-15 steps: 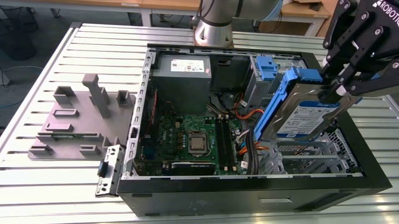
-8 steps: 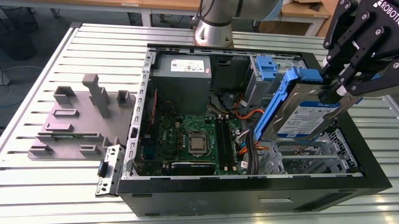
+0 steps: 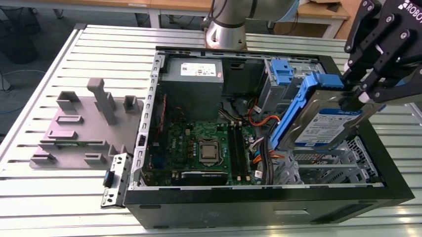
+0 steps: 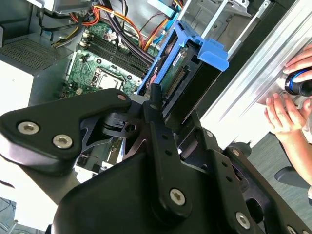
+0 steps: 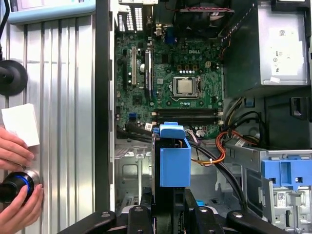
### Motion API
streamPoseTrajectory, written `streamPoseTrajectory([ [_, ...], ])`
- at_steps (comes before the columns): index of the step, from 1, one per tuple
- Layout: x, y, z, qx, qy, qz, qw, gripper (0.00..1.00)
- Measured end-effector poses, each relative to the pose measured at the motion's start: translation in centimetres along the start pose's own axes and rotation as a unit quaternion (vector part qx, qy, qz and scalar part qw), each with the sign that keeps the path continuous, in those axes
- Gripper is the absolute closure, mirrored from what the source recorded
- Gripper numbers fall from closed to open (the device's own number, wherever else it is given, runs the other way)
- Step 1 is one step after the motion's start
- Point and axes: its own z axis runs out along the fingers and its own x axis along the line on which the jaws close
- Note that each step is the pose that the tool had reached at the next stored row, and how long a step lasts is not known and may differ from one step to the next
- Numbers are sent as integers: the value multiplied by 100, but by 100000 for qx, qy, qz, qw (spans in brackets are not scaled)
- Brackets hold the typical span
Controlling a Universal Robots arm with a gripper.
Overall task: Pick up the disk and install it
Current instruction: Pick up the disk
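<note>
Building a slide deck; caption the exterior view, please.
The hand holds the disk tilted over the open computer case.

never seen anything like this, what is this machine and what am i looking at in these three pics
It is a robot arm mounted at a slatted metal table. The exterior view looks on from off the arm; both wrist views come from cameras riding on the arm. Its gripper has its fingers shut on the disk, a silver drive in blue rails, held tilted over an open computer case. A grey fixture plate lies beside the case. A person's hands rest on the table.
</note>
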Motion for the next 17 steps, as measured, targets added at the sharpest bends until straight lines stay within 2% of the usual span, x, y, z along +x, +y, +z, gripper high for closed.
streamPoseTrajectory([
  [8, 59, -105, -3, -631, 19, 29, 99998, 65],
  [17, 79, -244, -8, -1428, 50, 65, 99990, 65],
])
